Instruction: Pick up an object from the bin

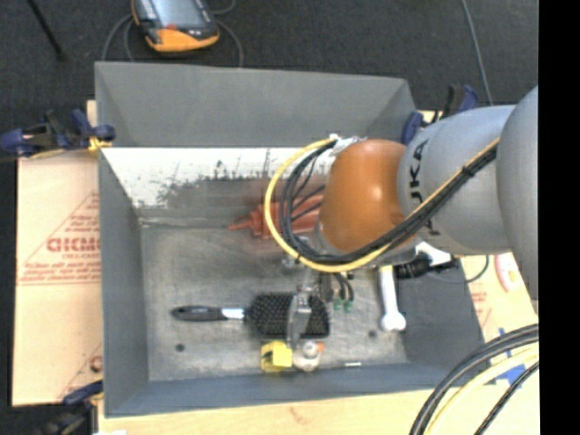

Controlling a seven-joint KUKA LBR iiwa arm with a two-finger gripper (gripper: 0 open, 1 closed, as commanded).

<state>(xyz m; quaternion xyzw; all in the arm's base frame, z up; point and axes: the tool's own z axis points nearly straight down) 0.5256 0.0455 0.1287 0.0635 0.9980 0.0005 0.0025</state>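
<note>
dark floor [299,16] is showing behind a scuffed grey metal bin [127,270]; the hand [306,324], whose grip i cannot tell, is hanging over a black bristly brush [269,314].

Black capital letters [418,159] are standing on the grey casing of the arm [480,184], just beside its orange cover [362,193]. They are running up the curve of the casing, turned sideways, and are reading as "KA", the tail of the brand name KUKA. A yellow cable [453,187] is crossing just below them. Nothing else on the arm is reading clearly.
</note>
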